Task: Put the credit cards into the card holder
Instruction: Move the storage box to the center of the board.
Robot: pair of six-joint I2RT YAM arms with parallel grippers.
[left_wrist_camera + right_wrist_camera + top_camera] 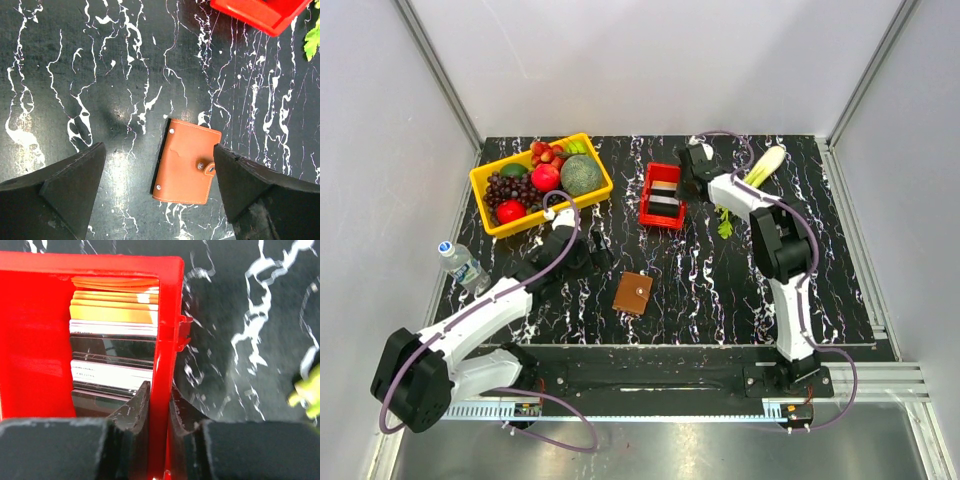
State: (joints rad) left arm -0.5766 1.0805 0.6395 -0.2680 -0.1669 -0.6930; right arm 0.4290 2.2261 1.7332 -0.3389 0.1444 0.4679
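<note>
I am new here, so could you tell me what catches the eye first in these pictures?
A yellow plastic basket heaped with fruit stands far left. Near the far middle, the right gripper pinches the wall of a red plastic bin stacked with thin plastic credit cards. A closed brown leather card holder lies centre, near the open left gripper.

A black counter (720,290) veined with white marble streaks sits inside plain pale grey walls (650,60), with aluminium framing rails (440,75) running up the corners.
</note>
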